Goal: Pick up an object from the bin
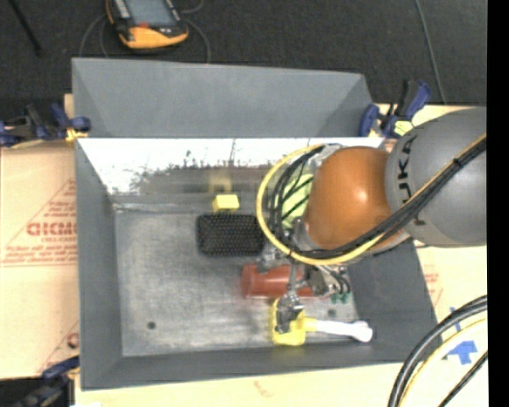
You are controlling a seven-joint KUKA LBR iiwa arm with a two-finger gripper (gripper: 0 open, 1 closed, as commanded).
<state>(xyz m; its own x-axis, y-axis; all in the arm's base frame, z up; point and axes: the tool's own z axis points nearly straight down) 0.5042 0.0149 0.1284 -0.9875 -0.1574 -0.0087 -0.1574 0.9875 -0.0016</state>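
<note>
Four things lay in the bin (153,346): one yellow block (226,201), one black pad (228,234), one red piece (263,281) and one white-handled tool (339,331) nearest, under the gripper (290,302), whose state I couldn't tell.

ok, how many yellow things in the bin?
2. A small yellow block by the back wall, behind the black textured object; a yellow piece at the front, at one end of a white handle. The arm may hide more.

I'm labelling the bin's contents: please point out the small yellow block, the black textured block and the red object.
small yellow block (226,201): camera view, middle of its top face.
black textured block (227,234): camera view, centre of its top.
red object (261,281): camera view, its exposed left part.
</note>
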